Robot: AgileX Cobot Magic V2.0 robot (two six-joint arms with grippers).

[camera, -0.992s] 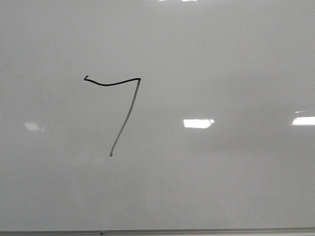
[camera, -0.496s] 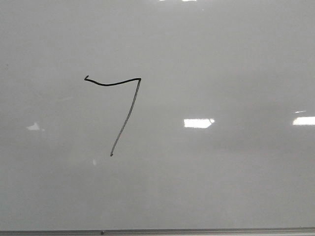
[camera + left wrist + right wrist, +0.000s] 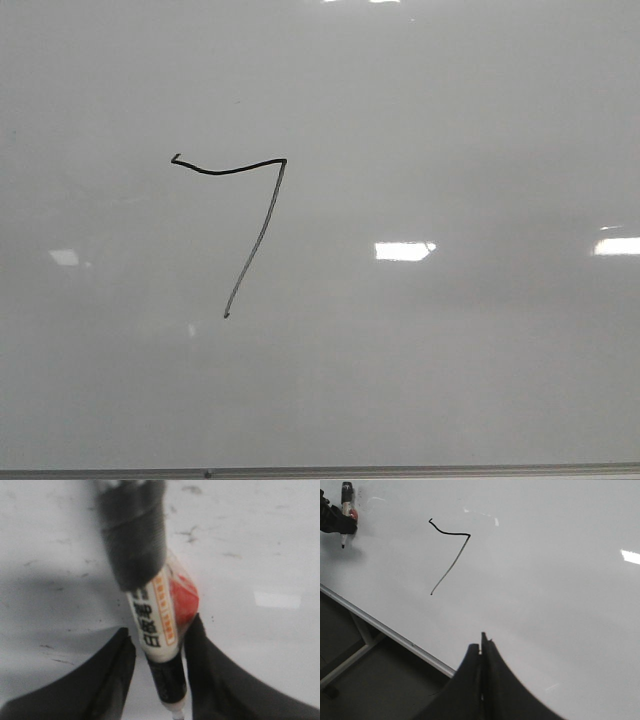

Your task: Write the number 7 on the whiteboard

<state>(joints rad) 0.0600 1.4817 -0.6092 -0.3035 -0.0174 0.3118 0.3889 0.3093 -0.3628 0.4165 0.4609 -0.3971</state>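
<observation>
With the number 7 (image 3: 245,215) complete left of the whiteboard's (image 3: 460,120) middle, we should keep the left end effector (image 3: 159,647) clamped on the marker (image 3: 150,605), lifting clear without smudging, while the right end effector (image 3: 481,650) stays pinched empty.

The whiteboard (image 3: 450,120) (glossy, pale) bears the number 7 (image 3: 262,225).

The left gripper (image 3: 160,660) has its black fingers (image 3: 112,675) closed on a white marker pen (image 3: 155,622) with a black cap, above the smudged whiteboard (image 3: 250,545).
</observation>
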